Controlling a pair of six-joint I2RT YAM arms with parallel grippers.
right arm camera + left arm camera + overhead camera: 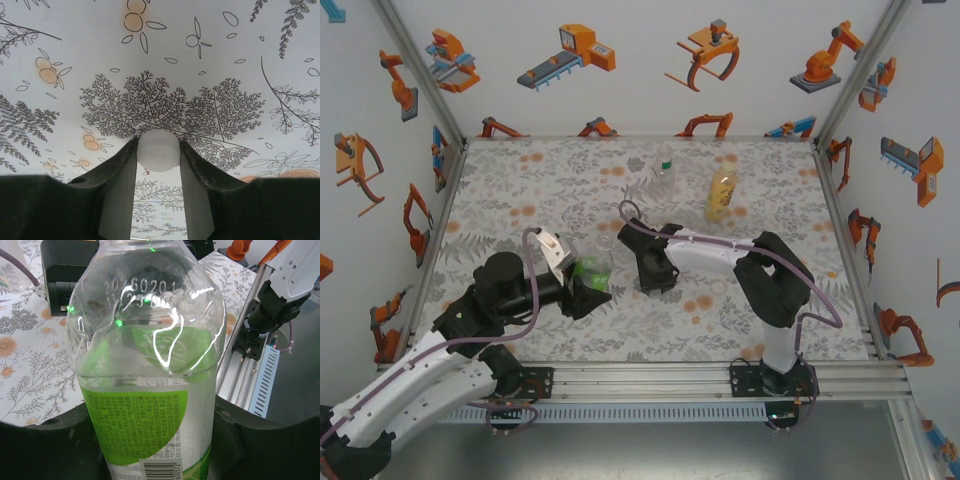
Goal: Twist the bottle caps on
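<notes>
The bottle cap (158, 151), a small whitish disc, sits at the very tips of the right gripper (158, 148), whose jaws are pressed against it from both sides. Under it we see the flowered cloth of the table (225, 60); whether the cap is lifted or resting on the cloth we cannot tell. The left gripper (152, 442) is clamped round the lower body of the green-labelled bottle (150, 365), its dark fingers (55, 445) tight against the label on either side.

From above, both grippers are near the middle of the table, close together but apart, the held bottle leaning toward the right arm. We judge the task to be at an early step: a cap is taken up and a bottle is braced, but the two are not yet joined, so bringing the cap onto the neck and turning it remain.

The held bottle looks empty, its clear shoulder dented. Farther back stand a colourless bottle (663, 172) and, just to its right, an amber-yellow bottle (722, 195), both upright. Whether these two carry caps, or hold liquid, is too small for us to tell.
</notes>
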